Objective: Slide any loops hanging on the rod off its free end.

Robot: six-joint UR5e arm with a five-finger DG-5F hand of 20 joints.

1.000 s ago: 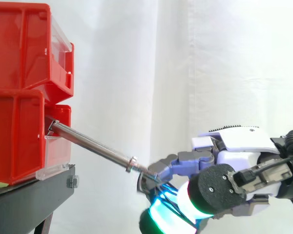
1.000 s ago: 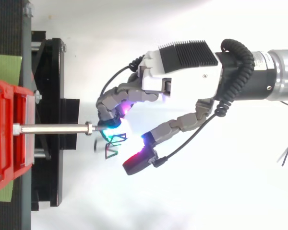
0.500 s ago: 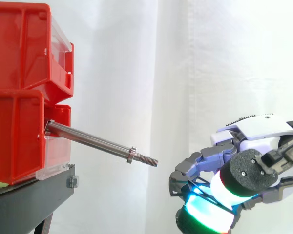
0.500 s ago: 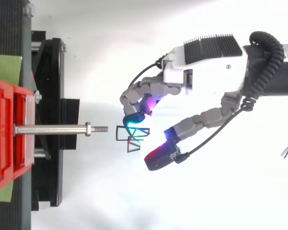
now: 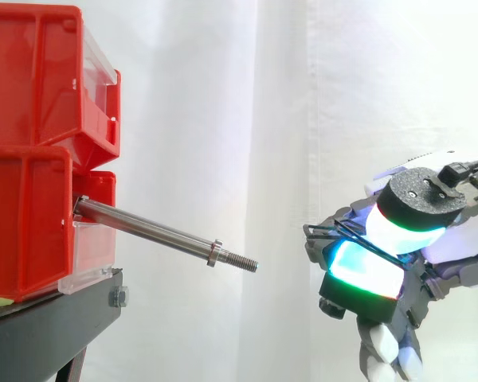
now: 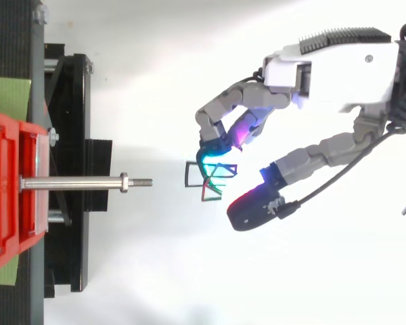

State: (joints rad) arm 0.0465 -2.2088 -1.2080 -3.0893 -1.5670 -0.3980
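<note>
Pinching thin wire loops point(image 6: 206, 180) in curled fingers of the hand point(image 6: 338, 64), well apart from the threaded free end of the rod point(image 6: 74, 182). Showing several angular outlines from above; from the side, showing the rod sloping down from red bins point(image 5: 32, 159).

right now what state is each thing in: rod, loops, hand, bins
rod: bare, nothing hanging on it, slanting down from the lower bin to its threaded free end
loops: off the rod, held in the air clear of its free end
hand: fingers curled, pinching the loops
bins: red, stacked two high on the black stand
</note>
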